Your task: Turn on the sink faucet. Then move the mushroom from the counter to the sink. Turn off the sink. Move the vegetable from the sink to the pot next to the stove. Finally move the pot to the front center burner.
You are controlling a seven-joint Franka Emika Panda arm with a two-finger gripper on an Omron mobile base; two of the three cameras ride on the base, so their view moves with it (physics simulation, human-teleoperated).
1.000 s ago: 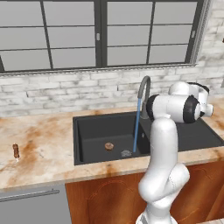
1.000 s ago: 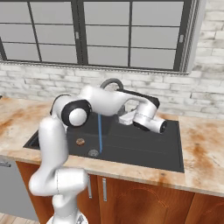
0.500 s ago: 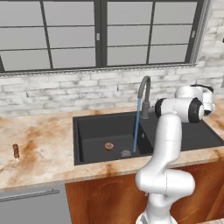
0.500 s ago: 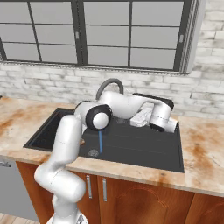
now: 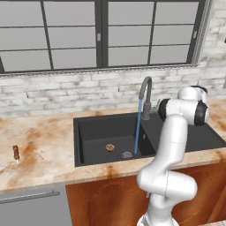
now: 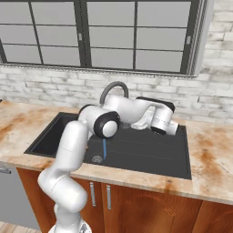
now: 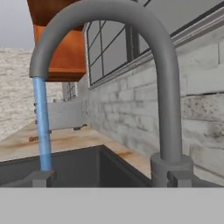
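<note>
Rose from the near base, bent at the elbow, reached far and right; hand level, gripper (image 6: pixel 170 129) fingers hidden, state not discernible.

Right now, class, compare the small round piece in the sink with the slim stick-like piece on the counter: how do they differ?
The mushroom is a round, tan-brown cap; the stick-like piece is slim, elongated and dark reddish-brown. The mushroom lies inside the black sink, close to the running water stream; the stick-like piece rests on the marbled counter, far to the left of the basin. Both are small and neither is touched by the arm.
</note>
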